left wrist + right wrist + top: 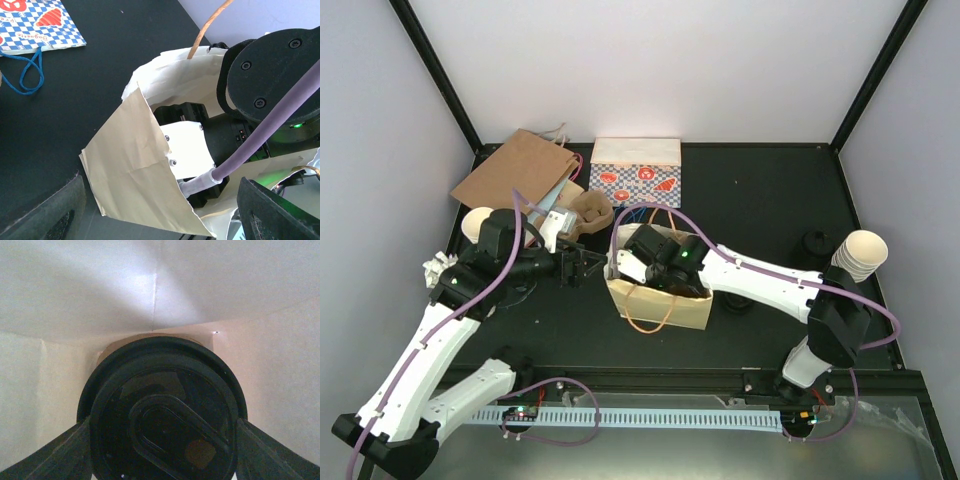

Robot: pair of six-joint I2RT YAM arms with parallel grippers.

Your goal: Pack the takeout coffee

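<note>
Nearest the arm bases, the left gripper (pixel 582 266) hangs just beside the left edge of the cream paper bag (pixel 660 312). Its jaws are spread wide with nothing between them. Its wrist camera catches the blurred dark fingers (pixel 47 215) at the bottom corners, a bent flap of the bag's mouth and the right arm reaching in. The bag stands open-topped mid-table (pixel 760 200), a thin tan handle (pixel 645 326) looping down its front. The right arm reaches into the bag from the right. From above its wrist fills the opening, so the right gripper (pixel 163 422) and anything under it are hidden in that view. The right wrist camera looks down inside the pale bag walls. There the takeout coffee (pixel 162 390) shows only as its round black lid, cut off at the bottom edge, with the cup body out of sight beneath it. The two fingers press against the lid's left and right sides, pinching it. Whether the cup stands on the bag floor cannot be told. Farther back lie a cardboard cup carrier (pixel 586 212), partly covered by the left arm, a brown paper bag (pixel 515 170) and a blue-and-white patterned bag (pixel 635 178). A stack of lidless cups (pixel 861 254) stands at the right edge, a small dark object (pixel 817 243) beside it too small to identify.
</note>
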